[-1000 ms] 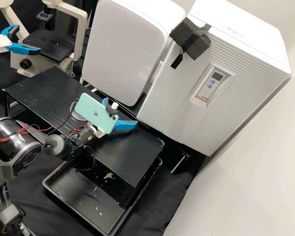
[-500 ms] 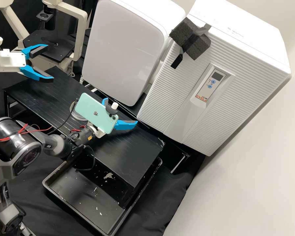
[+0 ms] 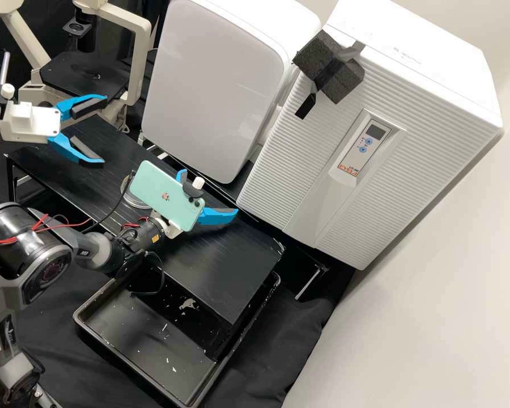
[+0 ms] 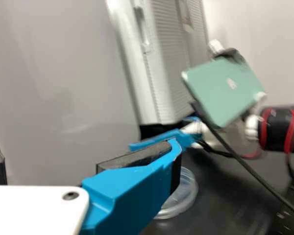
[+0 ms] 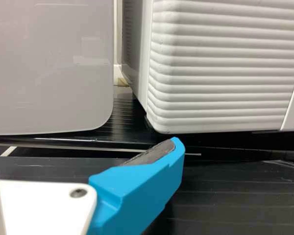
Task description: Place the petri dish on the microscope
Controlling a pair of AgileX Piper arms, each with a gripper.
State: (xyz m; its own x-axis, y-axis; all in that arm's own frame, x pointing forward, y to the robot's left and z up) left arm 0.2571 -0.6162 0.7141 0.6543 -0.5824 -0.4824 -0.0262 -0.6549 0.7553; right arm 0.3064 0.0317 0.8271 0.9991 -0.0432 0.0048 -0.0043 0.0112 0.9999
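Approach stage, presumably: my white left gripper [image 3: 103, 130], its two blue fingers spread and empty, hangs above the black grooved worktop [image 3: 232, 266], where the clear round petri dish [image 4: 187, 192] lies. Next: align, descend, grasp its rim.

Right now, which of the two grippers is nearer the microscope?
The left gripper, open beside the microscope in the high view; the right gripper, with the mint-green phone mounted on it, is farther off.
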